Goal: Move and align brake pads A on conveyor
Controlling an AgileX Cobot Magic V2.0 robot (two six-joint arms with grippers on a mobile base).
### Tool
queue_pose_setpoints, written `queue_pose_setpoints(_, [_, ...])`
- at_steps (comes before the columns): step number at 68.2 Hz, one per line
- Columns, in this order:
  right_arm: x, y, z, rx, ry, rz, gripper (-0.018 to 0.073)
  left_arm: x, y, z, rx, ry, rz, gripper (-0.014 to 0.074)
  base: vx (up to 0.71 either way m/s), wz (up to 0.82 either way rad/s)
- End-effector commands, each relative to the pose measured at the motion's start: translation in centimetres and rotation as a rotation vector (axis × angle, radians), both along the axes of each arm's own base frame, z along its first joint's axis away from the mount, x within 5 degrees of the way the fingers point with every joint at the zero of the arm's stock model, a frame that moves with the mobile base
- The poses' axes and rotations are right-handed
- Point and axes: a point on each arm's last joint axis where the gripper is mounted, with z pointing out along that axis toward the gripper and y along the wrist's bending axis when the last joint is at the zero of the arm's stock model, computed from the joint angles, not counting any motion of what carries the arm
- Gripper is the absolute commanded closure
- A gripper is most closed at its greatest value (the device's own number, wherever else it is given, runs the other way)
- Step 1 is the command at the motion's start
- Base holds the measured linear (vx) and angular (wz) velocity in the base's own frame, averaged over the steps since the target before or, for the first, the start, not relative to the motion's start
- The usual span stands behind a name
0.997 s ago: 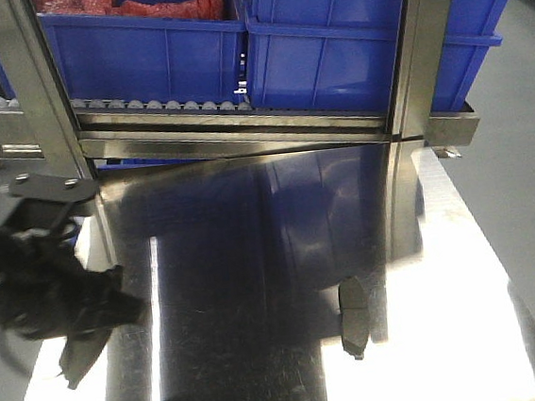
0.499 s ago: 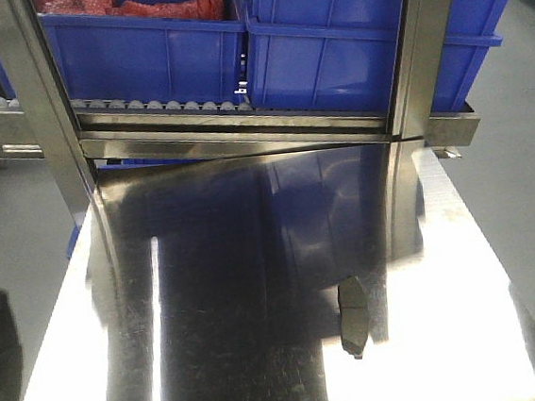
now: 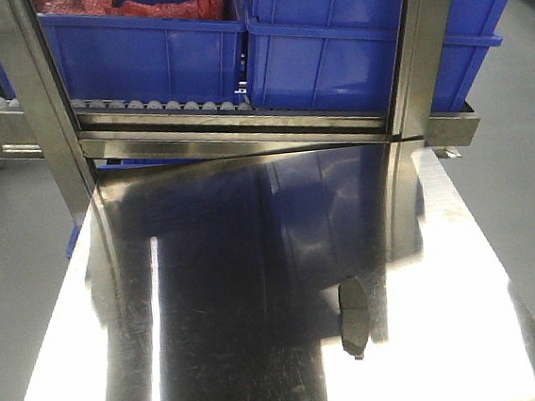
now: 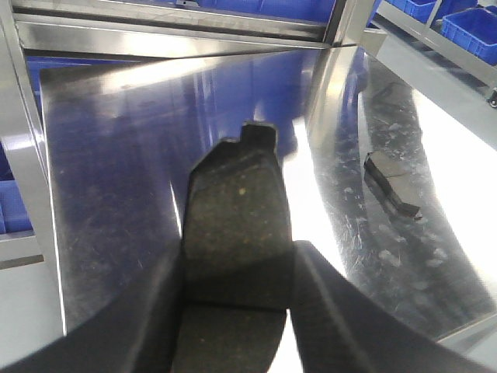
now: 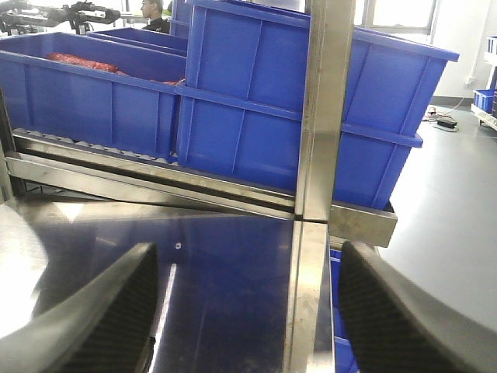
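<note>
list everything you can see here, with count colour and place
shiny steel table: 1, silver, foreground
flat dark grey brake pads: 2, dark grey, one lying on the table, one held by the robot
steel roller rack: 1, silver, behind the table
blue plastic bins: at least 3, blue, on that rack
red items: count unclear, red, in the left bin
person: 1, colour unclear, background behind the bins
left fingers: 2, black, shut on a pad
right fingers: 2, black, open, empty
</note>
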Motion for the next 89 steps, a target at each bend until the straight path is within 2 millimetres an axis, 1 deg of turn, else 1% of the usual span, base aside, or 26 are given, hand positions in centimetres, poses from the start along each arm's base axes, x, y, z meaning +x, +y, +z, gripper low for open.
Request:
queue_pose_setpoints(1, [0.1, 0.0, 1.4, 0.009, -0.084, -0.003, 0.0075, 0.2, -0.2, 1.7, -0.065, -0.097, -0.011, 0.0602, 0.00, 0.00])
queue_pose_setpoints(45, [0.1, 0.0, 1.4, 0.013, -0.081, -0.002, 0.0075, 0.2, -0.2, 1.7, -0.065, -0.097, -0.011, 0.0602, 0.00, 0.00])
queue_pose_setpoints(50, [0.5, 0.1, 1.3, 0.024, -0.063, 0.001, 0.0075, 0.2, -0.2, 1.7, -0.065, -0.097, -0.011, 0.0602, 0.00, 0.00])
queue_pose_setpoints(58, [2.7, 0.5, 1.3, 0.021, 0.105, -0.003, 0.0075, 0.2, -0.2, 1.7, -0.065, -0.097, -0.011, 0.0602, 0.00, 0.00])
queue_pose_setpoints(66, [6.0, 1.2, 1.2, 0.025, 0.345, -0.001, 0.0075, 0.2, -0.2, 1.7, -0.065, -0.097, -0.011, 0.0602, 0.00, 0.00])
queue_pose_setpoints(76, [9.8, 2.1, 1.0, 0.037, 0.589, 0.006, 0.0075, 0.2, -0.2, 1.7, -0.065, -0.097, -0.011, 0.0602, 0.00, 0.00])
queue_pose_setpoints(82, [12.2, 2.5, 0.2, 0.020, 0.721, 0.002, 0.0075, 0.2, -0.2, 1.7, -0.065, -0.097, -0.011, 0.0602, 0.00, 0.00])
queue_pose_setpoints(84, [12.7, 2.6, -0.1, 0.014, 0.754, 0.001, 0.0075, 0.2, -0.2, 1.7, -0.065, -0.097, -0.011, 0.0602, 0.00, 0.00])
queue_pose_setpoints(89, [14.4, 2.9, -1.2, -0.003, 0.853, -0.003, 0.0075, 0.2, -0.2, 1.7, -0.065, -0.097, -0.011, 0.0602, 0.00, 0.00])
